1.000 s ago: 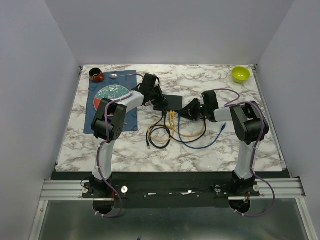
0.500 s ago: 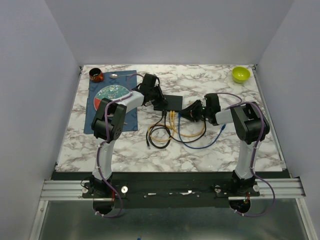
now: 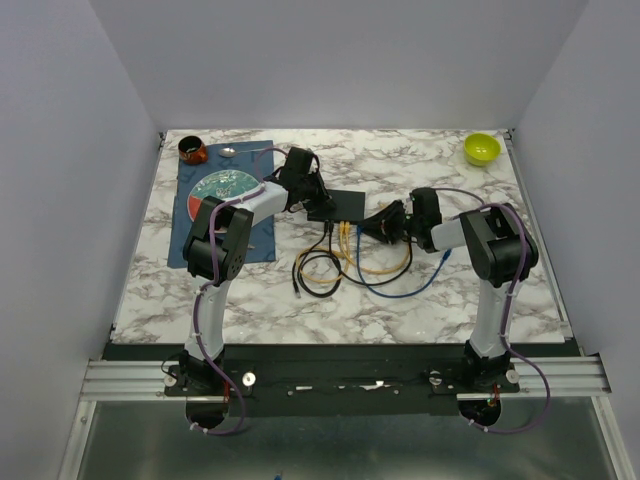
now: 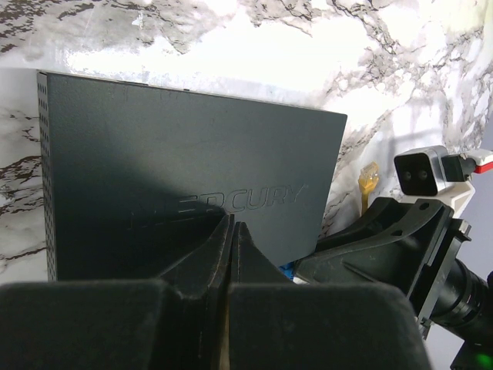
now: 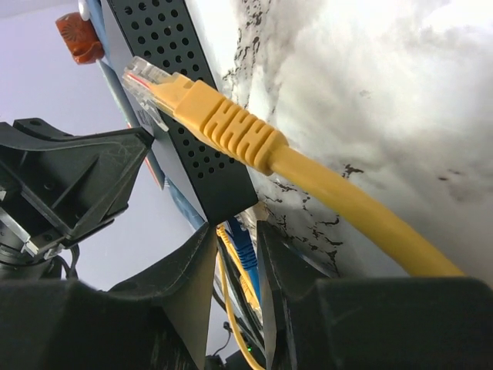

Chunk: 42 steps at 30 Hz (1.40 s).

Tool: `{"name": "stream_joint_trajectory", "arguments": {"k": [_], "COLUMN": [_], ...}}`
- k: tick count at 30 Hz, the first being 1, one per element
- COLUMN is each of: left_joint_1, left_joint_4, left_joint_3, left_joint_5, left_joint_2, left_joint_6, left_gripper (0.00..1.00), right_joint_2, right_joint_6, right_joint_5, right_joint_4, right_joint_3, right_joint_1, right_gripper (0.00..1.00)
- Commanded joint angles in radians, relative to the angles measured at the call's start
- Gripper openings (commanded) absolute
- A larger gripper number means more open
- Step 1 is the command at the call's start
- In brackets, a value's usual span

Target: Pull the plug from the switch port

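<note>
- Mid-table, between the two arms: switch (image 3: 340, 204) lying flat, plain black top up, faint lettering across it in the left wrist view.
- Left gripper (image 4: 232, 228): fingers pressed together, nothing between them, tips low over the near part of the switch top (contact or a hair above, cannot tell).
- Right gripper (image 3: 381, 222): at the switch's right end, low to the marble table (image 3: 450, 290). Fingers (image 5: 202, 266) stand close with a narrow slot left.
- Blue plug (image 5: 242, 258) shows in that slot with a yellow cable (image 3: 385, 268) beside it. Whether the fingers pinch it, I cannot tell.
- Yellow plug (image 5: 219, 123): clear tip bare, in no socket, just beside the perforated end wall of the switch.
- Near edge of the switch: yellow, blue and black cables (image 3: 315, 272) run out and loop loosely on the marble toward the arm bases.
- Far left: blue mat (image 3: 262, 240) with a patterned plate (image 3: 220, 186).
- Far-left corner: brown cup (image 3: 192, 151).
- Far-right corner: green bowl (image 3: 481, 148), well apart from everything else.
</note>
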<state>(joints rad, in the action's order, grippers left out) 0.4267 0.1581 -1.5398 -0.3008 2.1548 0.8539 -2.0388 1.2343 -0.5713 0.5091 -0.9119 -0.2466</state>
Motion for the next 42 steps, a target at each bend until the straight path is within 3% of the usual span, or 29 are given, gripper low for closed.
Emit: {"name": "stream_joint_trajectory", "arguments": {"k": [1, 12, 16, 20, 25, 32, 42], "left_joint_1": [-0.003, -0.003, -0.003, -0.003, -0.003, 0.004, 0.063], "left_joint_4": [0.032, 0.024, 0.024, 0.024, 0.023, -0.081, -0.097], "left_joint_3": [0.03, 0.037, 0.038, 0.035, 0.035, 0.076, 0.099], "left_joint_5": [-0.012, -0.015, -0.015, -0.015, -0.02, -0.118, -0.139], "left_joint_2": [0.033, 0.034, 0.034, 0.036, 0.036, -0.001, -0.016], "left_joint_6": [-0.004, -0.001, -0.004, -0.001, 0.0, 0.053, 0.057], "left_gripper": [0.04, 0.04, 0.04, 0.04, 0.04, 0.04, 0.04], "right_joint_2": [-0.04, -0.064, -0.066, -0.063, -0.049, -0.009, 0.005], "right_joint_6": [0.03, 0.091, 0.07, 0.051, 0.011, -0.131, -0.216], "right_joint_5": [0.008, -0.002, -0.002, -0.002, -0.002, 0.03, 0.056], "right_joint_4": [0.025, 0.089, 0.074, 0.062, 0.014, -0.184, -0.31], "right_joint_3": [0.016, 0.013, 0.015, 0.024, 0.008, -0.045, -0.097], "right_joint_1": [0.009, 0.009, 0.01, 0.01, 0.009, 0.01, 0.01], "right_gripper": [0.36, 0.31, 0.2, 0.18, 0.01, 0.01, 0.01]}}
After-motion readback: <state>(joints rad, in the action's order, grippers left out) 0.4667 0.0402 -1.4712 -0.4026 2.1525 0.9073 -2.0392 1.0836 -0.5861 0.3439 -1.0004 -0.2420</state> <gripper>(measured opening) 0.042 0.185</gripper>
